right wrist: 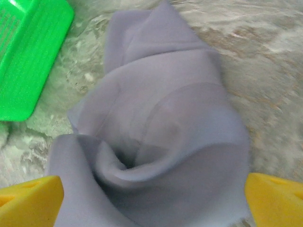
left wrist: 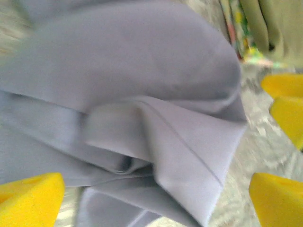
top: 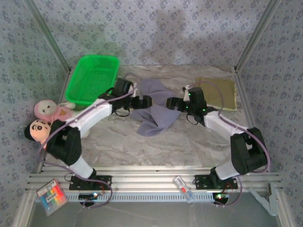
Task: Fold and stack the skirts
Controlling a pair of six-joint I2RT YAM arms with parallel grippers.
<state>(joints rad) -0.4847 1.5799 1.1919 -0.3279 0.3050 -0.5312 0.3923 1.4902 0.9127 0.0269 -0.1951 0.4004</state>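
Observation:
A lavender-grey skirt [top: 154,113] lies crumpled in the middle of the marble table, with folds and a swirl in it. My left gripper [top: 143,101] is at its left side and is open. Its yellow fingertips [left wrist: 31,198] stand wide apart, with the skirt [left wrist: 142,94] loose between them. My right gripper [top: 173,103] is at the skirt's right edge, also open over the cloth [right wrist: 161,118], with its fingertips [right wrist: 277,198] far apart. An olive-khaki skirt [top: 216,93] lies flat at the back right, and a floral print edge [left wrist: 241,40] shows under it.
A green plastic basket [top: 92,78] stands at the back left, close to the lavender cloth in the right wrist view [right wrist: 28,52]. Two plush dolls [top: 45,118] lie at the table's left edge. Metal frame posts rise at both back corners.

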